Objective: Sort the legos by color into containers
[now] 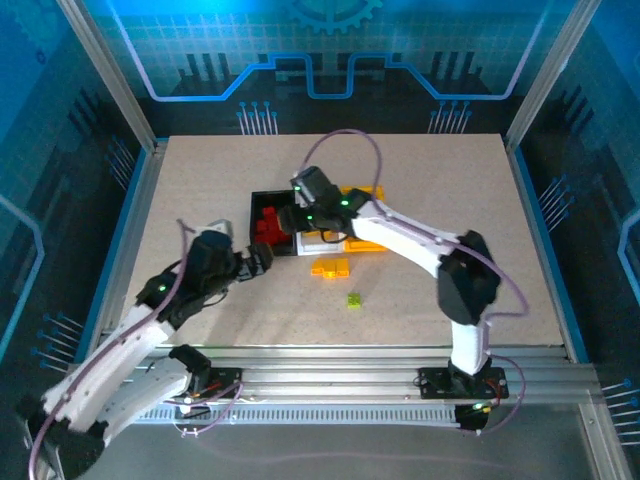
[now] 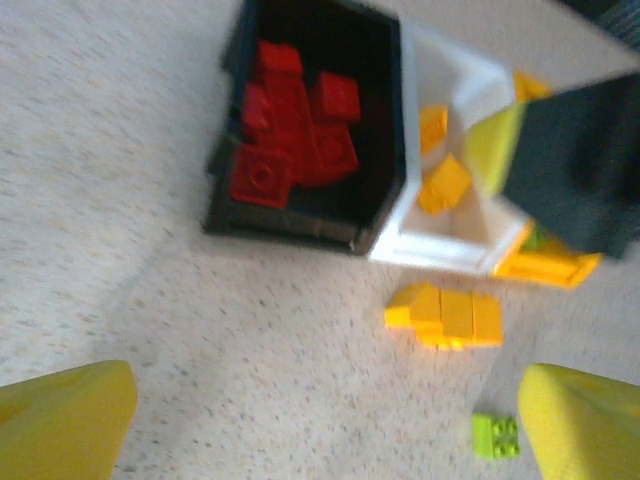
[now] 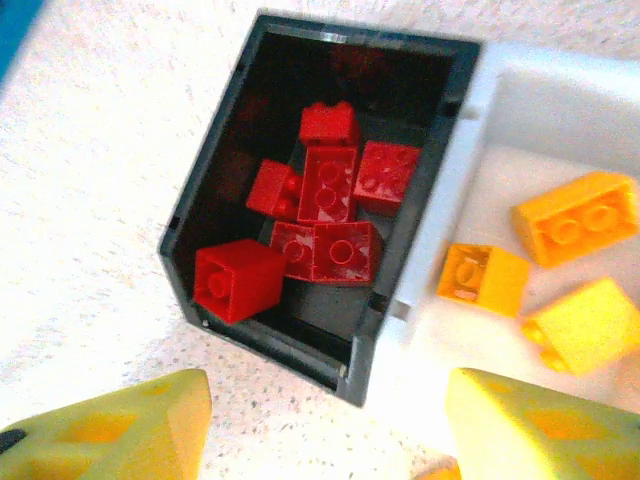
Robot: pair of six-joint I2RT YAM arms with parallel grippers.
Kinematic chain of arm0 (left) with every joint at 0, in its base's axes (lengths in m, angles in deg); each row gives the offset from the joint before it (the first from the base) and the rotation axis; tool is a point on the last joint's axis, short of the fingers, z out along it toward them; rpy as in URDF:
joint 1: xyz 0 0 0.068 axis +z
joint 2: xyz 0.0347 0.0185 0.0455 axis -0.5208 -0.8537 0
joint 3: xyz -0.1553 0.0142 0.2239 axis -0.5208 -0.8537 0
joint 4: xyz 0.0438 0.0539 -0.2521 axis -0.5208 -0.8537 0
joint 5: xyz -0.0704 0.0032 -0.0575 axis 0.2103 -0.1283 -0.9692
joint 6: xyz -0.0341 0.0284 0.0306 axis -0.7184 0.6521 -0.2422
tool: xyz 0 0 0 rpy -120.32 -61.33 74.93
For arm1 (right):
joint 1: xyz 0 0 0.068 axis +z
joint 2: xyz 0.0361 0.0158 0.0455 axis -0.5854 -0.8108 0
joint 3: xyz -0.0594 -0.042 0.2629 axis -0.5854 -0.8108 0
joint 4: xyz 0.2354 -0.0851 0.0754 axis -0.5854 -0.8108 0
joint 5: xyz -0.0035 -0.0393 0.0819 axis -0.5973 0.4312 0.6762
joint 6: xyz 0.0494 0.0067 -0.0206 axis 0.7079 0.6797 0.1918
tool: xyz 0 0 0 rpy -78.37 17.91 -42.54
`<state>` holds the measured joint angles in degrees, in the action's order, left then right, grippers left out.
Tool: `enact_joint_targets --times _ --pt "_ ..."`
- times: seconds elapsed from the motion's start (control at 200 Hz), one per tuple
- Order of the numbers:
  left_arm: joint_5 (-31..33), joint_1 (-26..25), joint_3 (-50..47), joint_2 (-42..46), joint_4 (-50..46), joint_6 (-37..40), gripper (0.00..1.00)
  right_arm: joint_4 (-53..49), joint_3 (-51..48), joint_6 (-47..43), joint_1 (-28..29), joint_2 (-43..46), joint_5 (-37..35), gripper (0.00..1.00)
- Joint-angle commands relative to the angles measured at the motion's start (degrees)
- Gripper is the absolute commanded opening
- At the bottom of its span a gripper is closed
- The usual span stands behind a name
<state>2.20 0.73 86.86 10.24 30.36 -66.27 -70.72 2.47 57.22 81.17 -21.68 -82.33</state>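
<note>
Containers first. Black bin [image 3: 210, 170], left of the three, holds a loose heap of red bricks [image 3: 330, 200], about seven, no other color among them. White bin [image 3: 560, 100] sits wall to wall against its right side; we count three orange bricks [image 3: 575, 215] in it from the right wrist view. Yellow bin [image 1: 365, 192] lies right of the white one.

Loose on the worktop [image 1: 200, 180]: an orange cluster [image 1: 330, 267] of joined bricks just near of the white bin, and one green brick [image 1: 354, 299] nearer and slightly right, apart from the cluster.

Right end effector [image 3: 325, 400] hovers over the seam between black and white bins, released, nothing between its fingers. Left end effector [image 2: 325, 400] hangs high over bare worktop near and left of the black bin's corner, also released and empty, facing the bins.

Room: broad bare worktop left of the black bin, along the far edge and across the whole right side. Both loose pieces have free space all round.

Hidden: the right arm [image 1: 400, 235] covers most of the white bin and the middle of the yellow bin from above; we cannot tell what the yellow bin holds. The left wrist view is blurred; stud counts there are unreadable.
</note>
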Motion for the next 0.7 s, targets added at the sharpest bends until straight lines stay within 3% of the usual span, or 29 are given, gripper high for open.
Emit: enact_joint_targets --times 0.0,0.175,0.34,0.535,0.695 --pt "0.7 -8.6 2.0 -8.2 4.7 2.1 0.99 4.3 -8.4 3.6 -2.5 8.4 -0.5 0.64" --pt "1.7 -16.2 4.9 -24.2 10.7 1.4 0.94 4.2 -22.5 3.6 -4.0 20.8 -2.7 0.65" --pt "2.5 -17.1 8.4 -35.1 15.5 3.0 0.83 4.9 -31.9 3.6 -5.6 30.3 -3.1 0.69" --pt "0.6 -17.0 15.4 -45.6 17.9 5.8 0.98 4.7 -37.0 4.4 -7.8 35.1 -2.6 0.71" --pt "5.3 -16.8 20.3 -51.8 14.2 6.1 0.98 4.7 -39.5 4.5 -9.0 37.5 -1.9 0.73"
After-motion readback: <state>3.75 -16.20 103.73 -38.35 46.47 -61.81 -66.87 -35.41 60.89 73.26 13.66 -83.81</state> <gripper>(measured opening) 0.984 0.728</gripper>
